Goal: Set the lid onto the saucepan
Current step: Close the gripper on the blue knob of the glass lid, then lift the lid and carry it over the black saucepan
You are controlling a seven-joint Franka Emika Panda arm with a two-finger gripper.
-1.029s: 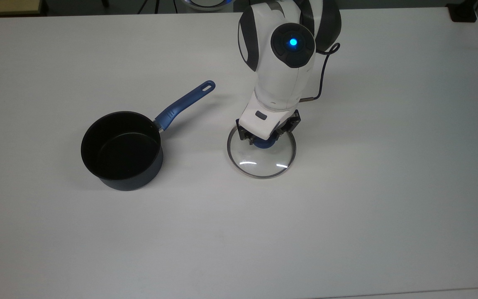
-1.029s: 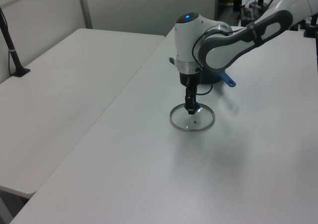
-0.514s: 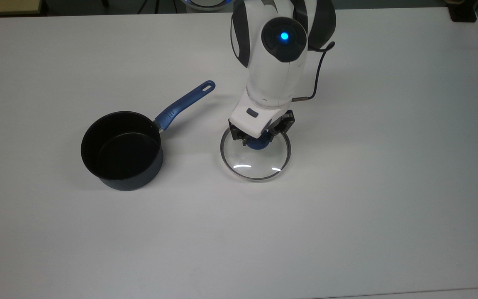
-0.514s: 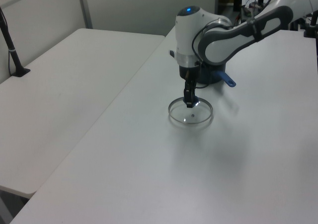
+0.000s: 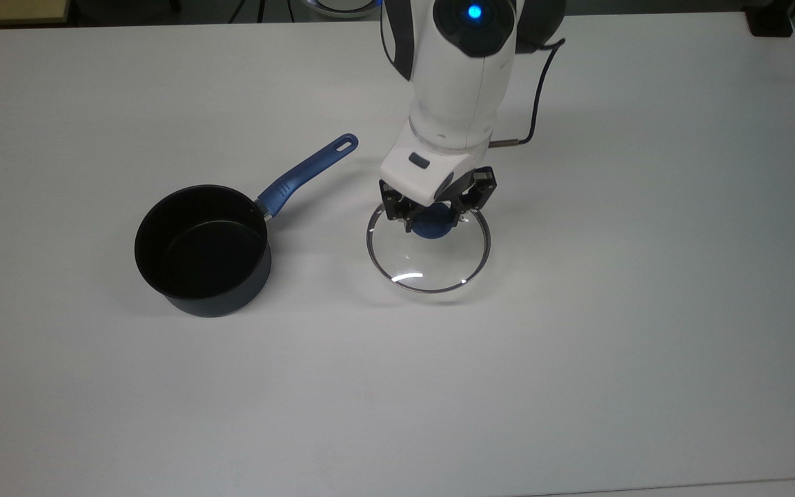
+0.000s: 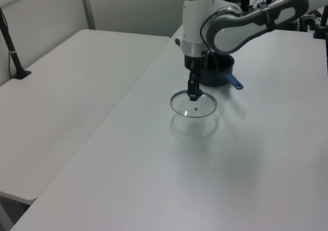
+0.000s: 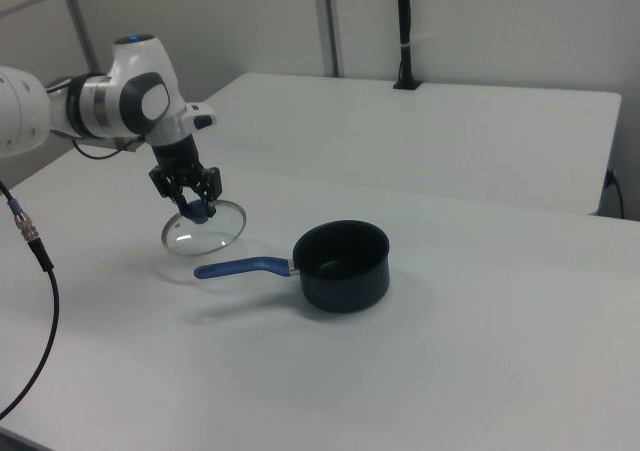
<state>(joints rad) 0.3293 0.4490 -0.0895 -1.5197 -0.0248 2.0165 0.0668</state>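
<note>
The pincer (image 5: pixel 437 212) is clenched on the blue knob (image 5: pixel 435 224) of the lid (image 5: pixel 428 254), one finger on each side of it. In the top view the lid looks as though it could lie on the white surface (image 5: pixel 577 331); the left view shows otherwise: the lid (image 6: pixel 193 104) hangs clear of the surface (image 6: pixel 154 169), with a faint round shadow (image 6: pixel 193 128) below it, and its small vent hole shows as a dark dot. In the right view the lid (image 7: pixel 203 228) tilts slightly under the pincer (image 7: pixel 191 200). The pan (image 5: pixel 203 250) stands open and upright to the top view's left of the lid, well apart from it, its blue handle (image 5: pixel 306 172) pointing up and right. In the left view the pan (image 6: pixel 218 72) is partly hidden behind the arm. Compared with a second ago, the lid has left the surface and the arm is higher; the pan is where it was.
</note>
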